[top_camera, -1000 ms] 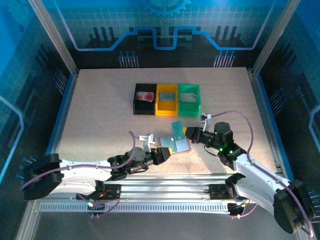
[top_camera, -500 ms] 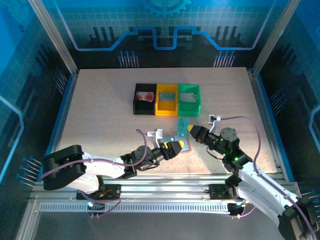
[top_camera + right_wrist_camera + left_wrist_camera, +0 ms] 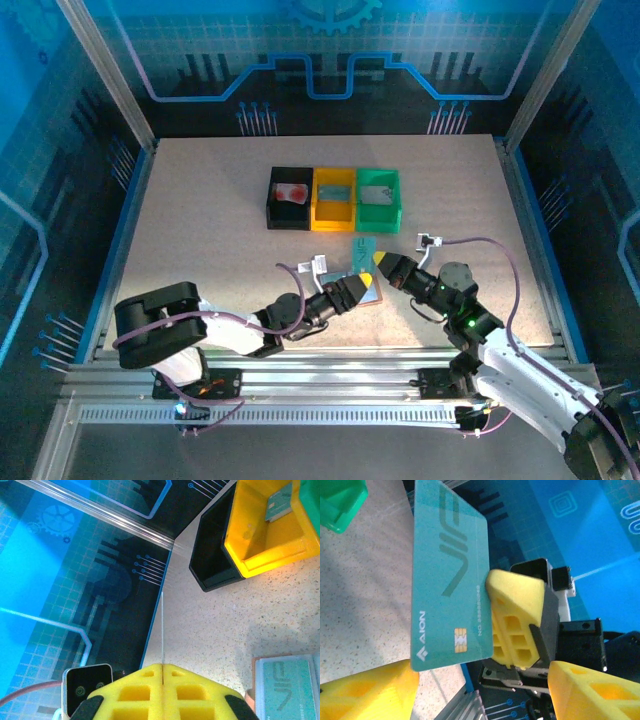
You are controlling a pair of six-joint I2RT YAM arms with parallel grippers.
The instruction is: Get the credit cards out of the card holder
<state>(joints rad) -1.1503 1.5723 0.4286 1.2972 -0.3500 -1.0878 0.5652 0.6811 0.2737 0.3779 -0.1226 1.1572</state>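
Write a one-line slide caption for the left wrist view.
Right gripper pinches the teal credit card by its long edge.

A speckled beige table (image 3: 200,200) is enclosed by blue walls (image 3: 450,50) printed with circuit patterns; silver metal posts (image 3: 105,75) are set at the upper corners, and slotted metal rails (image 3: 320,385) are laid along the bottom edge.

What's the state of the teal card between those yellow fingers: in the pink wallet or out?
Out. The teal card shows whole, pinched in the air by the shut right gripper; the wallet lies apart on the table.
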